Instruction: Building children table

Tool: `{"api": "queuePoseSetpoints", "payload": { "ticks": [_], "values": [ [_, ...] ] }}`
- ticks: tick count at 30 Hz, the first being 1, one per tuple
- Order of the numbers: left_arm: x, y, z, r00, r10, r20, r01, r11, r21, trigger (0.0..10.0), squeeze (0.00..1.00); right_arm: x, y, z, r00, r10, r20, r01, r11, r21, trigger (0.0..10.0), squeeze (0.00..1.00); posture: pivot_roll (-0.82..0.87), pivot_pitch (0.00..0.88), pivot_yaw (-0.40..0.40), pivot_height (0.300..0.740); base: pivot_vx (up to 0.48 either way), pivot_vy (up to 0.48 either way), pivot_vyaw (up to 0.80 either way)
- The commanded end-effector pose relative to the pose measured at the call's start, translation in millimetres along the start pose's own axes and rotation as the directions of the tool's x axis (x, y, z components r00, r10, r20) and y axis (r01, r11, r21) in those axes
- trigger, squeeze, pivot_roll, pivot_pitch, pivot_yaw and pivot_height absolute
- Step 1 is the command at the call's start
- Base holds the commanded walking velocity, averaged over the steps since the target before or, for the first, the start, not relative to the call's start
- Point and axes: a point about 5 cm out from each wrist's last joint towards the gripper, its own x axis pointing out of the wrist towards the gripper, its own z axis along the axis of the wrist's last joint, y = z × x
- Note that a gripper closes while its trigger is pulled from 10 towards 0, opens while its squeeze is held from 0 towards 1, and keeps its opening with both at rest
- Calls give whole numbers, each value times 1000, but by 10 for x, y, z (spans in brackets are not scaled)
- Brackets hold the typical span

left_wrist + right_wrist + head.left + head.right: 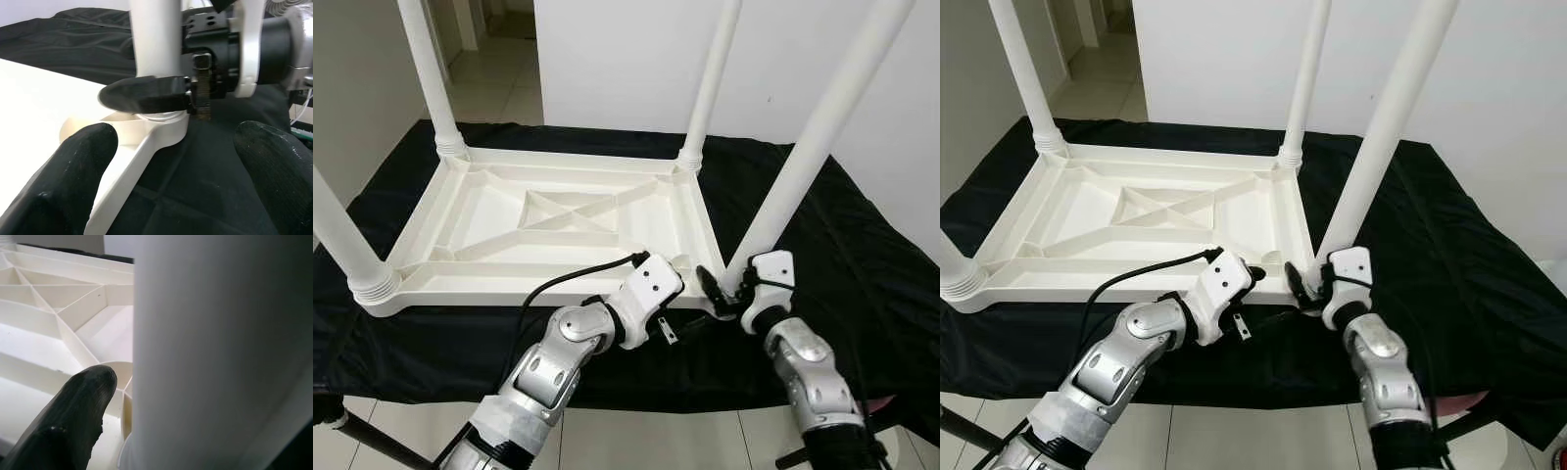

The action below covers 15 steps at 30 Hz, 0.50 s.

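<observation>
Nearest the robot, the right gripper (722, 291) is open w/ its black fingers around the base of the near-right white plastic tube leg (803, 162), right where that leg enters the corner socket (164, 122) of the upside-down white plastic ribbed tabletop (558, 220). In the right wrist view one finger (73, 423) stands a little clear of the tube, the leg's wall just beside it. The left gripper (171, 147) sits just beside the same corner, on the robot's left of it, fingers spread apart, holding nothing; corner rim lies between the two pads (68, 176). Key relation: the leg's long axis stands straight up from the socket, upright like the other three. Right arm owns the leg; left is nearer the tabletop edge and could brace it. Further back, the tabletop lies flat on a black cloth-covered surface (862, 245), w/ the near-left leg (342, 235) and the two far legs (429, 69) standing straight in their sockets.
</observation>
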Motion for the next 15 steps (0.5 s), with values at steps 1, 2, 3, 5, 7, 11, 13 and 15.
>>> {"api": "queuePoseSetpoints", "payload": {
  "ticks": [1, 2, 3, 5, 7, 11, 13, 15],
  "values": [
    [19, 17, 1, 1000, 28, -4, -28, 1000, 9, 10000, 0, 36, 7, -16, 999, 49, -10, -50, 998, -25, 10000, 0, 25, 27, -35, 740, 0, 0, 0],
    [20, 19, 3, 1000, 29, -3, -29, 1000, 10, 10000, 0, 70, 4, -13, 997, 71, -14, -72, 997, -34, 10000, 0, 27, 27, -36, 740, 0, 0, 0],
    [20, 20, 3, 1000, 31, -3, -31, 999, 10, 10000, 0, 91, -1, -13, 996, 90, -16, -90, 995, -38, 10000, 0, 27, 27, -36, 740, 0, 0, 0],
    [19, 23, 5, 999, 32, -2, -32, 999, 10, 10000, 0, 114, -2, -17, 994, 110, -19, -111, 993, -48, 10000, 0, 29, 29, -38, 740, 0, 0, 0],
    [19, 27, 7, 999, 35, -1, -35, 999, 9, 10000, 0, 136, -3, -25, 992, 125, -27, -127, 990, -59, 4196, 0, 30, 31, -38, 740, 0, 0, 0],
    [20, 35, 11, 999, 39, -1, -39, 999, 9, 10000, 0, 163, -11, -48, 989, 144, -42, -146, 987, -73, 0, 0, 34, 32, -41, 740, 0, 0, 0],
    [16, 38, 10, 999, 43, -1, -43, 999, 8, 10000, 0, 165, -11, -73, 986, 160, -53, -163, 984, -70, 0, 0, 34, 32, -41, 740, 0, 0, 0],
    [10, 41, 10, 999, 47, -1, -47, 999, 8, 10000, 0, 153, -9, -116, 981, 182, -68, -186, 981, -63, 0, 0, 37, 39, -42, 740, 0, 0, 0]
  ]
}}
